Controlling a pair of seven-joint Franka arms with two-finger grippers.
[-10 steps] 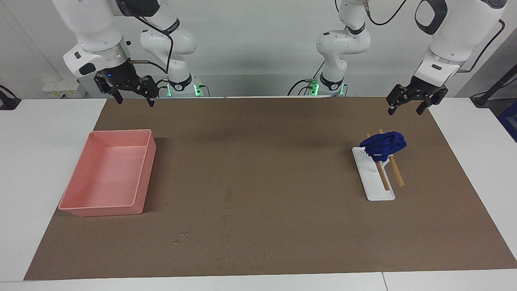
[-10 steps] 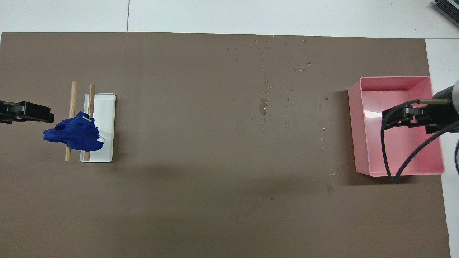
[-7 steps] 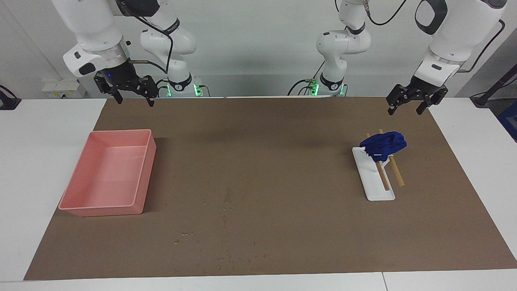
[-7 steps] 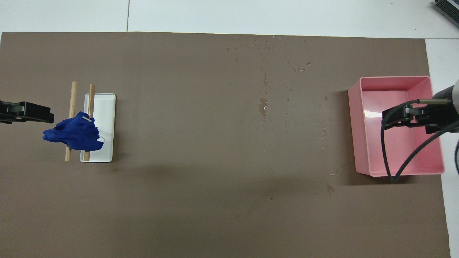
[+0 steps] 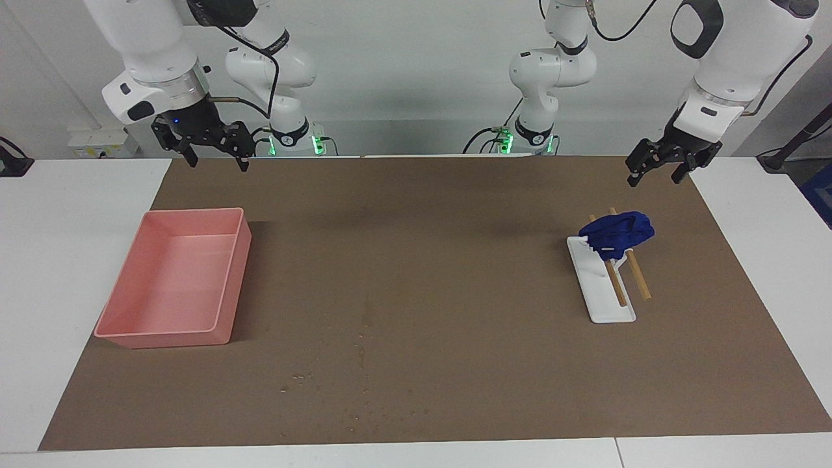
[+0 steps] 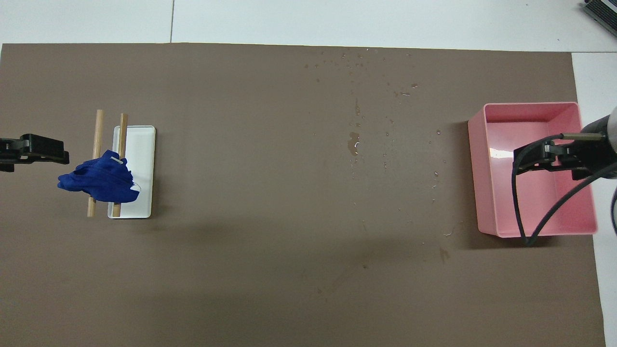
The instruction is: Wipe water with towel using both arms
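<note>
A pink tray [image 5: 174, 281] sits on the brown mat [image 5: 429, 260] toward the right arm's end of the counter [image 5: 71, 227], well apart from a white dish [image 5: 601, 286] bearing two wooden sticks [image 5: 627, 276] (lying side by side).

towel [image 5: 616, 232] draped on rods [image 5: 637, 275]

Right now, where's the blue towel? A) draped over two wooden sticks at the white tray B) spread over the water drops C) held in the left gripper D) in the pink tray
A: the towel lies bunched over the two wooden sticks at the white tray, with no gripper touching it.
</note>
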